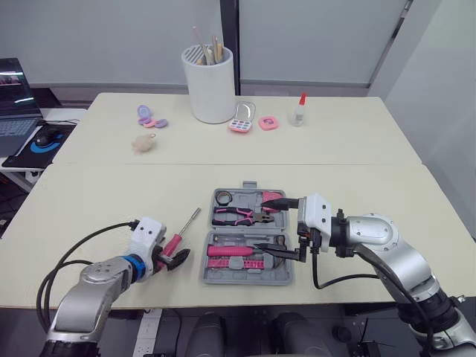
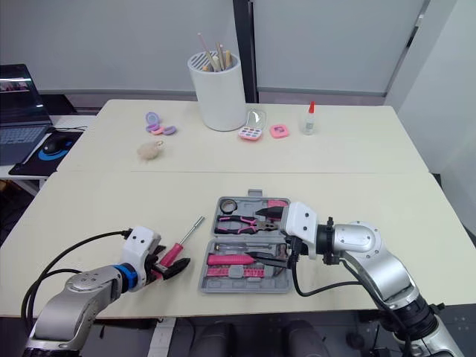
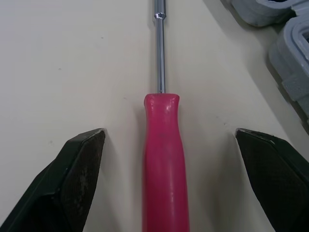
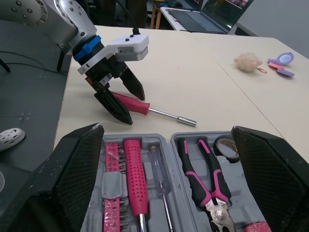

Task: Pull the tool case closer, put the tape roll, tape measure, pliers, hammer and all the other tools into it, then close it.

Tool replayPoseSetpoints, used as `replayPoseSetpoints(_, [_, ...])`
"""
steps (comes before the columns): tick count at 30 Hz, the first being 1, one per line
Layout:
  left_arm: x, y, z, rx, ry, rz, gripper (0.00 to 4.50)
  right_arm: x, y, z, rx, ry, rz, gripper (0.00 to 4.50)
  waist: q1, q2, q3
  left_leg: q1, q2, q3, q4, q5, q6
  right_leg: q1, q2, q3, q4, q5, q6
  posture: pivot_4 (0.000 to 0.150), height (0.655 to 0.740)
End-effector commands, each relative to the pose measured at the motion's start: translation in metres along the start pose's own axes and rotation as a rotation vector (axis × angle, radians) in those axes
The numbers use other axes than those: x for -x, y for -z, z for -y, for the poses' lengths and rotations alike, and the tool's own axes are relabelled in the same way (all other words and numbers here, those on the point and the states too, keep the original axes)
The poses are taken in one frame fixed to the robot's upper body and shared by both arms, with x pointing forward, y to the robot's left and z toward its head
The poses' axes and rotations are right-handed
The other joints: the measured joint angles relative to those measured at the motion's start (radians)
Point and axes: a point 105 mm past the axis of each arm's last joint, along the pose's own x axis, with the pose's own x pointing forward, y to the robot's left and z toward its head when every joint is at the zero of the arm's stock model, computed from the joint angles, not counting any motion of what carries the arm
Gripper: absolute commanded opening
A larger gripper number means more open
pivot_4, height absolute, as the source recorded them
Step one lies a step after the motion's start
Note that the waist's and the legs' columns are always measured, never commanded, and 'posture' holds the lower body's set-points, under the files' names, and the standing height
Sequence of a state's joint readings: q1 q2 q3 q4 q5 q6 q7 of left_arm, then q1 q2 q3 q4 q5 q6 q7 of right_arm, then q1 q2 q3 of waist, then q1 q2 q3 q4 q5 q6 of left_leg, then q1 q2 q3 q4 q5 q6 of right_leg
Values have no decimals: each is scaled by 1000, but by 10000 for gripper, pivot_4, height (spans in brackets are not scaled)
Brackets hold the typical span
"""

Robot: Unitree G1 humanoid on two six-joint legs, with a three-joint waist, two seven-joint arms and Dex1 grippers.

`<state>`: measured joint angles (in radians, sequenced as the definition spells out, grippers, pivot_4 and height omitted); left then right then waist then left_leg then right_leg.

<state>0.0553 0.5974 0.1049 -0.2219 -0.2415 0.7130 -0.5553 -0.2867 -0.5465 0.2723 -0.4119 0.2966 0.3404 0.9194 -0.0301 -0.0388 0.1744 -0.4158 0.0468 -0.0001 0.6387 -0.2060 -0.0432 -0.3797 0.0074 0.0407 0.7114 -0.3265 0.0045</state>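
Note:
The grey tool case (image 1: pixel 246 279) lies open near the table's front edge. It holds pink-handled pliers (image 1: pixel 236 216), a pink hammer (image 4: pixel 135 180), a tape roll (image 1: pixel 223 198) and a pink tape measure (image 1: pixel 272 199). A pink-handled screwdriver (image 3: pixel 164 159) lies on the table left of the case. My left gripper (image 1: pixel 171 260) is open and low, with one finger (image 3: pixel 79 169) on each side of the handle's end, not touching it. My right gripper (image 1: pixel 282 229) is open over the right side of the case with nothing between its fingers.
At the back of the table stand a white cup of sticks (image 1: pixel 210 83), a glue bottle (image 1: pixel 299 110), pink compacts (image 1: pixel 242 125), purple pieces (image 1: pixel 149 115) and a fluffy ball (image 1: pixel 143 143). A laptop (image 1: pixel 16 111) sits on a side desk at the far left.

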Motion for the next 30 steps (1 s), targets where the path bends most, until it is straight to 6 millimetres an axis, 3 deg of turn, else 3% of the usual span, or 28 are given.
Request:
replayPoseSetpoints(1, [-4, -7, 0, -10, -7, 34, 44759, 4, -10, 1, 37, 14, 19, 45000, 0, 0, 0, 0, 0, 0, 0, 0, 0, 0, 0, 0, 0, 0, 0, 1500, 7400])
replayPoseSetpoints(2, [-6, -6, -1, -17, -8, 33, 44759, 4, -10, 1, 38, 15, 19, 45000, 0, 0, 0, 0, 0, 0, 0, 0, 0, 0, 0, 0, 0, 0, 0, 1500, 7400])
replayPoseSetpoints(5, [-10, -4, -2, -13, -13, 32, 38770, 4, -10, 0, 39, 13, 17, 45000, 1, 0, 0, 0, 0, 0, 0, 0, 0, 0, 0, 0, 0, 0, 0, 1500, 7400])
replayPoseSetpoints(15, [-9, -4, 0, -9, -8, 41, 7050, 4, -8, -1, 41, 0, 8, 45000, 1, 0, 0, 0, -1, 0, 0, 0, 0, 0, 0, 0, 0, 0, 0, 1500, 7400])
replayPoseSetpoints(21, [-2, -18, 3, -17, 48, 85, 7206, 3, -9, 2, 55, 12, 4, 45000, 0, 0, 0, 0, 0, 0, 0, 0, 0, 0, 0, 0, 0, 0, 0, 1500, 7400])
replayPoseSetpoints(30, [40, -63, -9, -109, 160, 143, 7206, 9, -20, 4, 38, -26, 39, 45000, 0, 0, 1, 0, 0, 1, -1, 0, 0, 0, 0, 0, 0, 0, 0, 1500, 7400])
